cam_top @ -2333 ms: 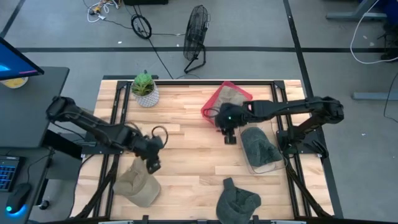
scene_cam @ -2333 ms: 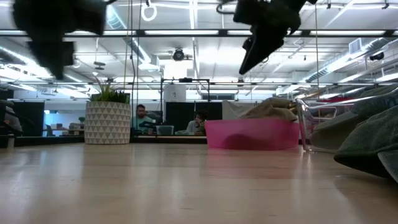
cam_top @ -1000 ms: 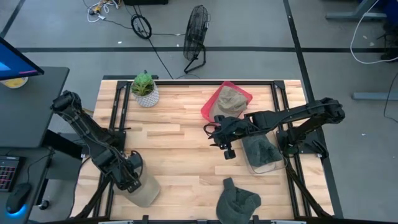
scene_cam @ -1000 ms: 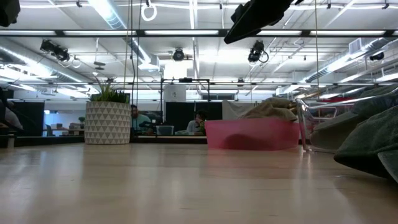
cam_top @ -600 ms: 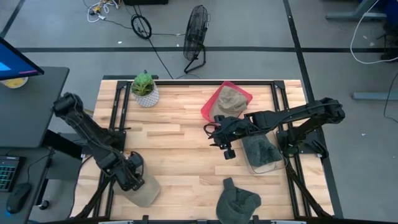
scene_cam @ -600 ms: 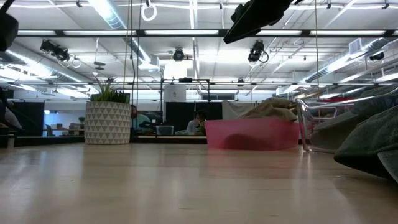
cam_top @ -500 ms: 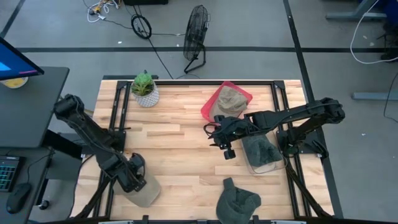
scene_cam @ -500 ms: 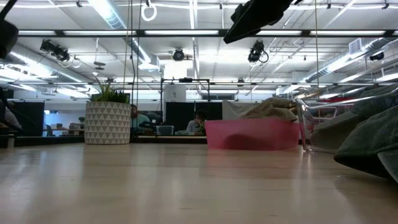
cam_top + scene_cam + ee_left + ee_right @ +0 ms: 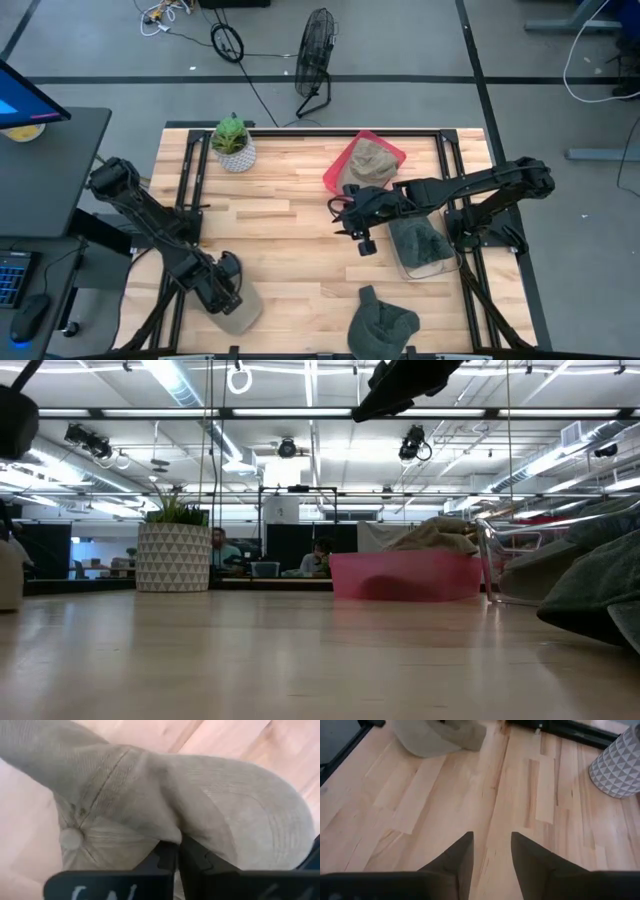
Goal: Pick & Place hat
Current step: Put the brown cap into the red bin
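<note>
A tan hat (image 9: 240,312) lies on the wooden table near its near left corner; its edge shows at the left of the low view (image 9: 8,575). My left gripper (image 9: 226,288) is down on it and shut on it (image 9: 177,854); the crown's button (image 9: 70,838) and the brim (image 9: 265,820) show beyond the fingers. My right gripper (image 9: 360,243) hangs open above the middle of the table with nothing between its fingers (image 9: 490,851). The tan hat (image 9: 437,735) also shows far off in the right wrist view. My left gripper pinches a raised fold of the tan hat's cloth (image 9: 172,836) between its two fingers, where the crown meets the brim. The fingers come from above, pointing down. The hat rests on the table.
A green hat (image 9: 382,325) lies at the near edge. A pink bin (image 9: 345,165) holds another tan hat, and a clear bin (image 9: 405,265) at the right holds a green one. A potted plant (image 9: 233,143) stands at the far left.
My left gripper has shifted a little toward the table's near edge, staying over the tan hat. The hat has shifted with it and now shows at the left edge of the low view.
</note>
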Controlling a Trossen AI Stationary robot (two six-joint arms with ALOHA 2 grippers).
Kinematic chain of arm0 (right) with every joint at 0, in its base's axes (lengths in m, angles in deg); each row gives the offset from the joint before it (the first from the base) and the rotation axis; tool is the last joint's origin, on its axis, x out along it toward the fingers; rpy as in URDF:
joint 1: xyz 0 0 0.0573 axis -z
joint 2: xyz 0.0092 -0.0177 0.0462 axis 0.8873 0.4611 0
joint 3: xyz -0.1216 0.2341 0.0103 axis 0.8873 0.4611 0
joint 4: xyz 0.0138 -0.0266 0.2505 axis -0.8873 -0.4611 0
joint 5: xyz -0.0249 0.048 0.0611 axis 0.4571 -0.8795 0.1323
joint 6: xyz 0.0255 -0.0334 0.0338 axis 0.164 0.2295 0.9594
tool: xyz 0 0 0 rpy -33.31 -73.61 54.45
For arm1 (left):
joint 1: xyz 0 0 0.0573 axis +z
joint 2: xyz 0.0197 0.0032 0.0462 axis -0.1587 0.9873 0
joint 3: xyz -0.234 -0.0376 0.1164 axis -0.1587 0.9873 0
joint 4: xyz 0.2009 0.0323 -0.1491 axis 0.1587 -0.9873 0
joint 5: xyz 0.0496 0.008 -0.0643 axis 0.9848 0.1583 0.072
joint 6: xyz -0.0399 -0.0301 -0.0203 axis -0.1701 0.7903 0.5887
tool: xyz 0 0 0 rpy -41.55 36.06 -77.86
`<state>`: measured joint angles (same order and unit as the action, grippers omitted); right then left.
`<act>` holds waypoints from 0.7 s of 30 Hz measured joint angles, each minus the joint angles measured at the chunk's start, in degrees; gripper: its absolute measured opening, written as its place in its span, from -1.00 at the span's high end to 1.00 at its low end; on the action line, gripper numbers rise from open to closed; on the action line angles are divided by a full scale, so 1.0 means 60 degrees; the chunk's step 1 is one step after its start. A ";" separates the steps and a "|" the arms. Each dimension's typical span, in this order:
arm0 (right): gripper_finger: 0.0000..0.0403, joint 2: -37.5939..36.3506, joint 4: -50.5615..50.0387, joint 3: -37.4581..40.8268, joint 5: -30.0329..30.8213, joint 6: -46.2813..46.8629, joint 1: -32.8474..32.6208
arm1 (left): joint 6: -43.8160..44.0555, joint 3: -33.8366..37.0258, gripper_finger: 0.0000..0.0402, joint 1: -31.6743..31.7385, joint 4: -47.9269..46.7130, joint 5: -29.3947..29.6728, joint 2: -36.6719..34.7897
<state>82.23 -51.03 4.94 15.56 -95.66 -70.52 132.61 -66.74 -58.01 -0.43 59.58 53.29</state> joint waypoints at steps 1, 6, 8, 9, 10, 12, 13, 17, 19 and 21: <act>0.34 0.0000 0.0096 0.0000 0.0000 -0.0006 0.0000 | -0.0258 -0.0058 0.94 0.0068 -0.0006 0.0082 0.0003; 0.34 0.0096 0.0889 0.0004 -0.0188 -0.0367 -0.0007 | -0.3122 -0.0768 0.97 0.0702 -0.0072 0.0423 0.0003; 0.34 0.0215 0.1225 0.0007 -0.0495 -0.0485 -0.0025 | -0.4839 -0.1168 0.97 0.0986 -0.0177 0.0778 0.0008; 0.34 0.0347 0.1620 0.0005 -0.0691 -0.0500 -0.0036 | -0.5699 -0.1363 0.97 0.1139 -0.0224 0.0970 0.0025; 0.34 0.0450 0.1923 0.0004 -0.0857 -0.0499 -0.0063 | -0.6481 -0.1552 0.97 0.1283 -0.0231 0.1185 0.0042; 0.32 0.0764 0.2446 0.0007 -0.1173 -0.0546 -0.0097 | -0.7947 -0.1837 0.97 0.1628 -0.0307 0.1603 0.0044; 0.30 0.0924 0.2862 0.0007 -0.1276 -0.0643 -0.0136 | -0.8577 -0.1948 0.98 0.1808 -0.0270 0.1737 0.0059; 0.14 0.1738 0.4046 0.0007 -0.1433 -0.0976 -0.0218 | -1.0347 -0.2157 0.98 0.2622 -0.0204 0.1896 0.0068; 0.03 0.2167 0.4887 0.0007 -0.1462 -0.1038 -0.0247 | -1.0990 -0.2167 0.98 0.3028 -0.0189 0.1882 0.0065; -0.07 0.2621 0.5883 0.0004 -0.1486 -0.1044 -0.0248 | -1.1552 -0.2172 0.98 0.3429 -0.0125 0.1918 0.0068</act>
<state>97.95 -15.73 4.97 6.64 -101.92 -72.01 63.30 -79.77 -37.44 -1.18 71.09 53.70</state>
